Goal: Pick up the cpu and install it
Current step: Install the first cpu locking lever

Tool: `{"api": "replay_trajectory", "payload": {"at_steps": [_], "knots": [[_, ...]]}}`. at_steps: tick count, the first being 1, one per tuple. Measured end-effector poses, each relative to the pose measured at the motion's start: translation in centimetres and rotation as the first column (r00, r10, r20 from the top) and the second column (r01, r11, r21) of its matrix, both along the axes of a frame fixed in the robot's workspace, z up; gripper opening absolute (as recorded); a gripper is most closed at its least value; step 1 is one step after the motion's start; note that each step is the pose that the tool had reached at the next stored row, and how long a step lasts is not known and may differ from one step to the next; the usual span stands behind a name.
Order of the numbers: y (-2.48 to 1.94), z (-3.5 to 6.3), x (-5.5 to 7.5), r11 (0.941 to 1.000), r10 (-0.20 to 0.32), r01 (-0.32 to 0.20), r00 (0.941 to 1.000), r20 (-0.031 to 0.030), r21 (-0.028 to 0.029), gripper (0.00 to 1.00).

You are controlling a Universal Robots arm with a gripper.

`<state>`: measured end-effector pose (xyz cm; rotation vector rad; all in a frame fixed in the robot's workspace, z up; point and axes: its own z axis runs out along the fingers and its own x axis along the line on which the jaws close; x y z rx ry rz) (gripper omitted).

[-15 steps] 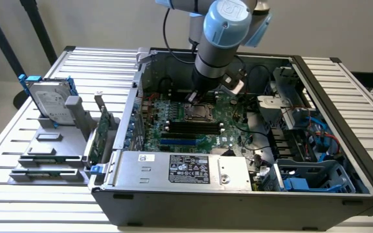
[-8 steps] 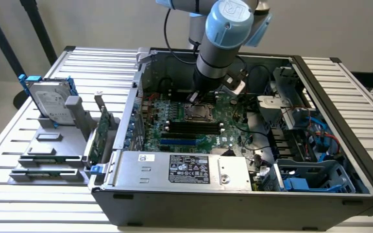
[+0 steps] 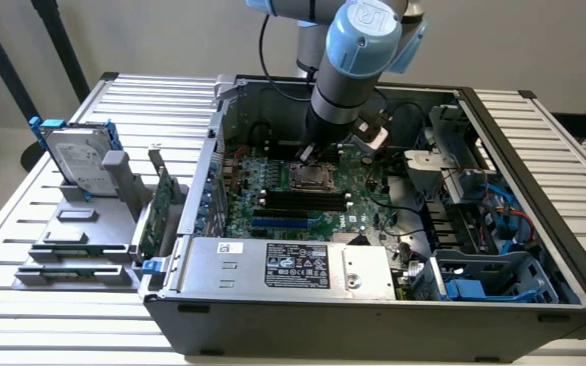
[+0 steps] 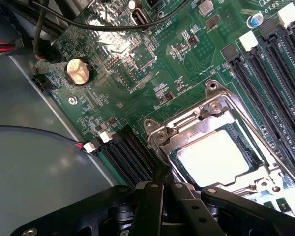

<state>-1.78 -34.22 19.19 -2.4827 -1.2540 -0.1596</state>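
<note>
The tool (image 4: 160, 189) is hovering pressed together, just beside the socket (image 4: 221, 147). The cpu (image 4: 214, 157) is apparently sitting seated inside it.

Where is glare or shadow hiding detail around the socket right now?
Wrist view: the cpu in the socket glares nearly white, its surface markings washed out; the coin cell also shines; the pincer is a dark shape at the frame's edge. Exterior view: the arm stands over the socket, whose inside looks dark; the power supply is evenly lit.
</note>
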Motion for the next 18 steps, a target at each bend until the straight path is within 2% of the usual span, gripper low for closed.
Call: {"api": "replay_trajectory", "payload": {"at_steps": [6, 18], "knots": [[-0.01, -0.04, 0.38, 1.0, 0.0, 0.0, 1.0, -0.0001, 0.0052, 0.11], [-0.07, -0.22, 0.82, 0.9996, 0.0, 0.0, 1.0, -0.0001, 0.0266, 0.11]]}}
